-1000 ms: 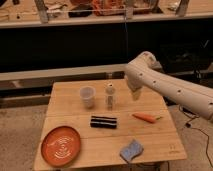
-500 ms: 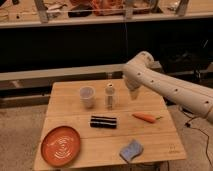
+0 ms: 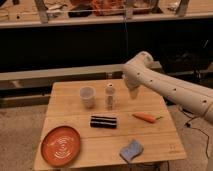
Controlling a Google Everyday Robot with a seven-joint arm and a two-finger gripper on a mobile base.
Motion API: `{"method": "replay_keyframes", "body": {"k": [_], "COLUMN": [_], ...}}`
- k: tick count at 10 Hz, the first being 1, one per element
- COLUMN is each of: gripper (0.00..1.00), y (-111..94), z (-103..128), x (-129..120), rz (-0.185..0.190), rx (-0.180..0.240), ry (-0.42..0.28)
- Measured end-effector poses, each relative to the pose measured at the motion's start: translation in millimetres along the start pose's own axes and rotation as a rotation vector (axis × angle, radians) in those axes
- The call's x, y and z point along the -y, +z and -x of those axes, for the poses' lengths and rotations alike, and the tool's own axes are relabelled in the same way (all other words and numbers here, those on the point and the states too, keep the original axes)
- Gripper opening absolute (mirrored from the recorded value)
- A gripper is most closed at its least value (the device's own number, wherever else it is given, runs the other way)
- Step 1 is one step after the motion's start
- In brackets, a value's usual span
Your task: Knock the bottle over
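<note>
The small slim clear plastic bottle with a white cap (image 3: 109,97) stands upright at the frame's centre, unmoved since half a second ago, beside the translucent whitish cup (image 3: 87,96); the gripper (image 3: 133,93) hangs just right of it, barely shifted. Whether this pincer is parted or closed cannot be told.

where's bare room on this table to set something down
Free on the table: the left strip between cup and orange plate, and the right front corner past the carrot and blue sponge. Crowded: the middle, where cup, bottle and black bar cluster, with the hand hanging just right of the bottle.
</note>
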State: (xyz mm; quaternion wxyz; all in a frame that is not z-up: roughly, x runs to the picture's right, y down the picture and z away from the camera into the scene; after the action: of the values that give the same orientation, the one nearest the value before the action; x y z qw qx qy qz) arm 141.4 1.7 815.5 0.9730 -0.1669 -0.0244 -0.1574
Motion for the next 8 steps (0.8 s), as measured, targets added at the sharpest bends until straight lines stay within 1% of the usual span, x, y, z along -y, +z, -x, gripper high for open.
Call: {"method": "replay_keyframes", "body": {"k": [2,3,4,5,7,8], "gripper": [0.79,0.74,0.65,0.59,0.59,0.51], "y": [3.7,4.5,5.8,7.1,9.3,10.8], "z": [-0.3,-1.0,-1.6,-1.9,-2.7,-3.6], "x": [4.6,6.1,8.0,9.8,13.0,15.6], "rz": [0.0,0.0,0.0,0.001,0.0,-0.001], "rx": [0.005,0.007,0.009,0.011,0.015,0.017], "ry": [-0.004,-0.005,-0.006,-0.008,-0.012,-0.013]}}
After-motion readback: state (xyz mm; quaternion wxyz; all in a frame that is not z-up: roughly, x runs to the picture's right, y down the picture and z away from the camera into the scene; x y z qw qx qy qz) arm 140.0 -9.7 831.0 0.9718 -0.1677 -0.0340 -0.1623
